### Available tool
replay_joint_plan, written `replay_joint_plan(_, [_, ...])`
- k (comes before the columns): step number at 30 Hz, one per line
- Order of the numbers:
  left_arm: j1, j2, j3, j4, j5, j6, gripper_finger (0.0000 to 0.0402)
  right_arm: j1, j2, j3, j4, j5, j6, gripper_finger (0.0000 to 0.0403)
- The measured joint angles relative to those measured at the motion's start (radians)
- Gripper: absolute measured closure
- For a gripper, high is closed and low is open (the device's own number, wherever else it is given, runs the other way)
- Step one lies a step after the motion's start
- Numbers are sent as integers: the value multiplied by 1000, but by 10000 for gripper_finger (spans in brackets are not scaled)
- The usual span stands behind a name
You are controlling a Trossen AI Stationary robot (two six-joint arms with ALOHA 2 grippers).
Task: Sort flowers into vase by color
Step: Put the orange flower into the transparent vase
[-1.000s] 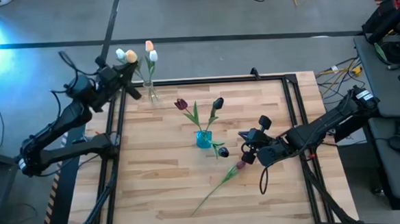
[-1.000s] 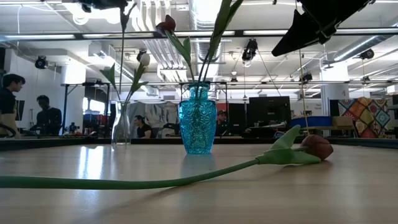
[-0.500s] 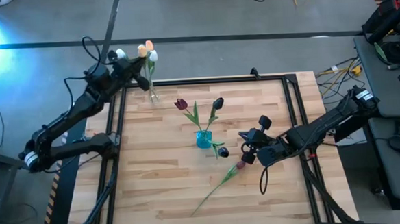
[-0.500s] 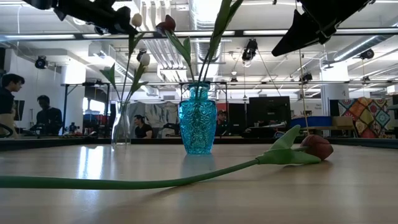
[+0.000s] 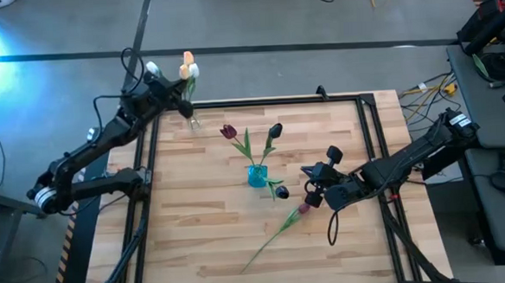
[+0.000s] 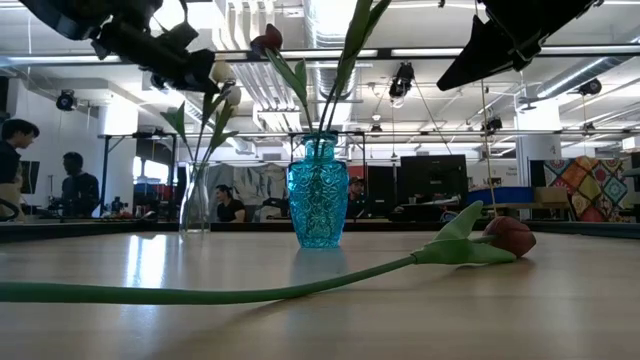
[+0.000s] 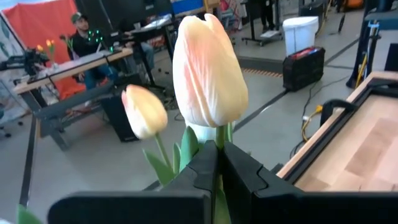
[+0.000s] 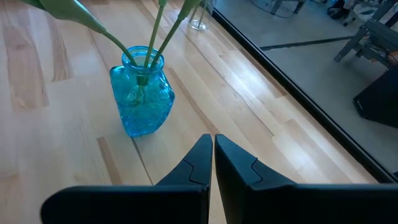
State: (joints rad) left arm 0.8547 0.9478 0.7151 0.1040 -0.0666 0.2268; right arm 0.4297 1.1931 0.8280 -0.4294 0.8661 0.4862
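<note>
My left gripper (image 5: 179, 102) is shut on a cream-peach tulip (image 7: 208, 71), right beside the clear vase (image 5: 191, 120) at the table's far left. The vase holds other pale tulips (image 7: 144, 112). The blue vase (image 5: 256, 174) mid-table holds dark purple tulips (image 5: 228, 131). A maroon tulip (image 5: 304, 210) lies flat on the table, stem toward the near edge. My right gripper (image 5: 311, 189) hangs shut above the table, right of the blue vase (image 8: 142, 102), touching nothing. My left gripper pinches the cream-peach tulip's stem (image 7: 219, 138) just below the head, between its two fingers. The fingers come in nearly level from the table's left and lie across the stem. The tulip stands upright, head above the fingers; its lower end is hidden.
The table has a raised dark frame (image 5: 368, 118) round its edge. Bare wood lies left of the blue vase and along the near edge. People sit and stand in the room beyond the table (image 6: 20, 165).
My left gripper has moved toward the table's right edge and down toward the clear vase, carrying the cream-peach tulip upright with it. The right arm has kept still.
</note>
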Motion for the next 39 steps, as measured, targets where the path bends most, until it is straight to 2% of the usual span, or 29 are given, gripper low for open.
replay_joint_plan(8, [21, 0, -34, -1, -4, 0, 395, 0, 0, 0, 0, 0, 0, 390])
replay_joint_plan(16, [19, -42, 13, -114, -3, 7, 336, 0, 0, 0, 0, 0, 0, 390])
replay_joint_plan(22, [8, -127, 29, -193, -2, 7, 291, 0, 0, 0, 0, -1, -1, 390])
replay_joint_plan(29, [-10, -217, 29, -250, 2, 15, 278, 0, 0, 0, 0, -1, -16, 390])
replay_joint_plan(32, [-10, -205, 29, -279, 1, 10, 278, 0, 0, 0, 1, -1, -15, 390])
replay_joint_plan(39, [-10, -85, 29, -272, 1, 1, 278, 0, 0, 0, 2, -1, -16, 390])
